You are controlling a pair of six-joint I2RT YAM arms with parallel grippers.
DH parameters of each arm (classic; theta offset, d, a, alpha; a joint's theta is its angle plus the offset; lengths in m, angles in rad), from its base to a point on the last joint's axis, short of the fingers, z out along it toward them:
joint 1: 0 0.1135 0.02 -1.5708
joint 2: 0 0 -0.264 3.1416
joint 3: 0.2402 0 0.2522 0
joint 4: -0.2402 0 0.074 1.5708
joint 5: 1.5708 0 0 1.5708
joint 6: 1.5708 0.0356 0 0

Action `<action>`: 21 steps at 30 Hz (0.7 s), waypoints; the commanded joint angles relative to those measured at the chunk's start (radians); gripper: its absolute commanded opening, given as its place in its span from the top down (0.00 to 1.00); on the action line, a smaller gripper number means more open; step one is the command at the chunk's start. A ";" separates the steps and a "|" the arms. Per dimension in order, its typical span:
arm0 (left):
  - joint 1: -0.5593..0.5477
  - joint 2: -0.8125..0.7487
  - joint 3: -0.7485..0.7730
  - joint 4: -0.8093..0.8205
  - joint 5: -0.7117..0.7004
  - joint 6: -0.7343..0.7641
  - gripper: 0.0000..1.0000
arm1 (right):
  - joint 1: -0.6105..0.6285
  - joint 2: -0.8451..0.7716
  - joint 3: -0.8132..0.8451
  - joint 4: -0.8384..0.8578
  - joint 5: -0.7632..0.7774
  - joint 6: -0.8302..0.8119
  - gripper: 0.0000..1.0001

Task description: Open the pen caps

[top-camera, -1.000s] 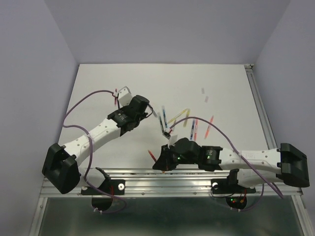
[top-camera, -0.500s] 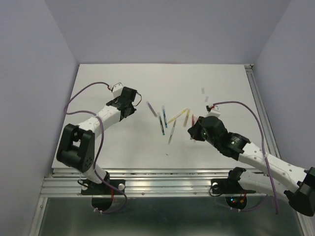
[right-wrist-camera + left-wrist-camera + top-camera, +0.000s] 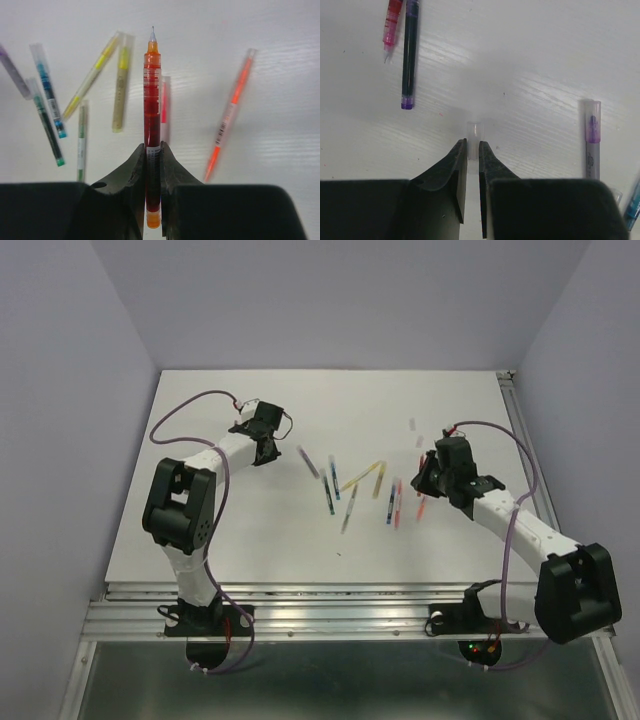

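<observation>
Our right tool (image 3: 153, 146) is clamped on a slim orange-red pen (image 3: 152, 90), nib bared; our left tool (image 3: 473, 144) pinches a short pale translucent tube-like cap (image 3: 474, 129).

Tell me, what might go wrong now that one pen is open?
The right gripper holds the orange pen around its middle with the nib bare; it could smear the table. The left gripper seems to pinch the clear cap only by its end, so it may slip out.
</observation>
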 commanded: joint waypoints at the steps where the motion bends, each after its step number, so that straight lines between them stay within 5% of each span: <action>1: 0.001 -0.083 0.007 -0.003 0.022 0.015 1.00 | 0.000 0.064 0.139 0.131 -0.221 -0.102 0.99; 13: -0.056 -0.560 -0.412 -0.069 0.126 -0.278 1.00 | 0.305 0.518 0.482 0.302 -0.230 -0.062 0.99; 21: -0.090 -0.758 -0.489 -0.202 0.088 -0.332 1.00 | 0.431 0.960 0.960 0.202 -0.230 -0.065 0.96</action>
